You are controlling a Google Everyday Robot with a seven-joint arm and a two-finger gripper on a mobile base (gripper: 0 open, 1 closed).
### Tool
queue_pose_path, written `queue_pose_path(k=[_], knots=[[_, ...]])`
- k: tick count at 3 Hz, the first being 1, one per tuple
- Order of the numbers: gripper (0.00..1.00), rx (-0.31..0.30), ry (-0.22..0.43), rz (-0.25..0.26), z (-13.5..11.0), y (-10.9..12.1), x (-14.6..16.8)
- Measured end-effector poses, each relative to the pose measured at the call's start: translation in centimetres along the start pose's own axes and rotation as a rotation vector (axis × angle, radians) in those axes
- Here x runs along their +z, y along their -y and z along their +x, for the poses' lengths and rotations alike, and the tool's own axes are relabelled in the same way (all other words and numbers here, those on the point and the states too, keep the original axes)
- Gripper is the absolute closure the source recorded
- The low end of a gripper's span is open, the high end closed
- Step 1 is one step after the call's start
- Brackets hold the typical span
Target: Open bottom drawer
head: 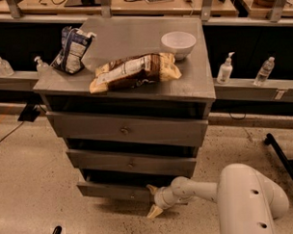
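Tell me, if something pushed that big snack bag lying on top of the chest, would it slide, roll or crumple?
The snack bag lies flat and looks creased, so it would probably slide and crumple rather than roll. It likely weighs little for its size. The gripper is down by the bottom drawer, far from it.

the arm (238, 185) is smooth off-white plastic. it has a fat rounded shell with two small dark holes in its side, and narrows through a slimmer tube to a ringed, knuckle-like wrist. the hand (153, 200), low against the bottom drawer (110, 190), ends in two pale tan, pointed fingers (154, 212), spread apart.
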State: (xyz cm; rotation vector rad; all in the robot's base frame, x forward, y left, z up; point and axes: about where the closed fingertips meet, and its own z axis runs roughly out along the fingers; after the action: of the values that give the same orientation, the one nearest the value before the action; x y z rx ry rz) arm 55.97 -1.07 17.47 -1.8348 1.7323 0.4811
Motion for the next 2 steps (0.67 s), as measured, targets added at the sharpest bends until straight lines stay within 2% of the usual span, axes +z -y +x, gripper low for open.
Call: queue_pose_path(k=[2], knots=[[0.0, 0.0, 0.0, 0.0, -0.01, 0.0, 0.0]])
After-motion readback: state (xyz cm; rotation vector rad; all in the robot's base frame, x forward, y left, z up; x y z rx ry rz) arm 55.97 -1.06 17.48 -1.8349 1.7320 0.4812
